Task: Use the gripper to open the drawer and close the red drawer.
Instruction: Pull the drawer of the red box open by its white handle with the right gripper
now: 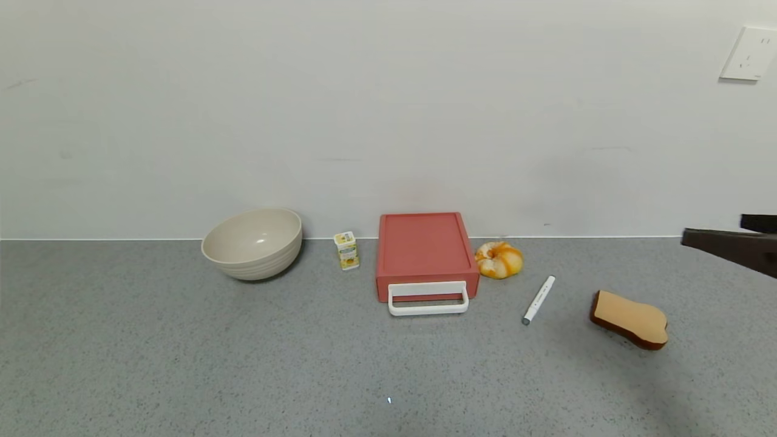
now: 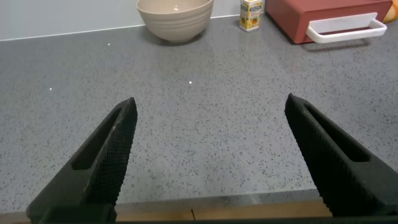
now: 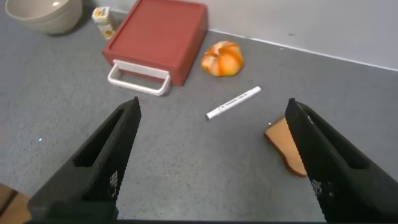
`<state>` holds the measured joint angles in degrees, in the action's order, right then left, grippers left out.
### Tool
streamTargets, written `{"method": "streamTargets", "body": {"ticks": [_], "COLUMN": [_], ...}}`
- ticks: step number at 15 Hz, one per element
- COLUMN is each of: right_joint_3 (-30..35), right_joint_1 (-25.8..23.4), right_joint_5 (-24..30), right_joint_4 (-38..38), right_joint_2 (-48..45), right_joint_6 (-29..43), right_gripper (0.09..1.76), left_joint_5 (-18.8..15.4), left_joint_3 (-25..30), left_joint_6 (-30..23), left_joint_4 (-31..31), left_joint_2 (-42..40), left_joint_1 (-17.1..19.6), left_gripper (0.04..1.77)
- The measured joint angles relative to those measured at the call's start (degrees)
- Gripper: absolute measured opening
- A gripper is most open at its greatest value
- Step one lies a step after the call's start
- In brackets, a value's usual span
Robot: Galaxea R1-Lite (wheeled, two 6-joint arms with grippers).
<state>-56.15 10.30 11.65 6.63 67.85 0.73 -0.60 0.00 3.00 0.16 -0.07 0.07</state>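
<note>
Right gripper [image 3: 211,162] spread wide; drawer [image 1: 425,255] shut.

Left tool [image 2: 208,162]: two matte black fingers [image 2: 99,165], long wedge shape, wide at base and narrowing to blunt pointed tips. Inner faces carry a fine knurled grip texture; outer faces smooth with a shallow recessed slot along the length. Right tool [image 3: 211,158]: same build, black tapered fingers [image 3: 102,162], textured inner pads, smooth slotted backs, hard plastic look. In the head view only a bit of the right tool [image 1: 731,243] shows at the frame edge: dark brownish-black pointed finger, flat-sided, with a second black piece just behind it. No cables, screws or labels visible on either tool; small speckled white markings on the right tool's fingers.
</note>
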Motion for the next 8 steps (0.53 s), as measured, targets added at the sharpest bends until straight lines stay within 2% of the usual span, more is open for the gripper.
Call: {"method": "streamTargets", "body": {"ticks": [4, 8], "right_joint_3": [-4.32, -7.3], "right_joint_1": [5.62, 8.91], "right_joint_5": [-0.22, -0.22], "right_joint_4": [-1.78, -2.65], "right_joint_2": [11.3, 19.21], "right_joint_6": [0.37, 1.13], "right_gripper": [1.71, 1.71], "left_joint_5": [-0.02, -0.02], "left_joint_3": [0.0, 0.0], "left_joint_6": [-0.02, -0.02], "left_joint_4": [0.02, 0.02], "left_joint_2": [0.0, 0.0], "left_joint_1": [0.0, 0.0], "left_gripper": [1.72, 1.72]}}
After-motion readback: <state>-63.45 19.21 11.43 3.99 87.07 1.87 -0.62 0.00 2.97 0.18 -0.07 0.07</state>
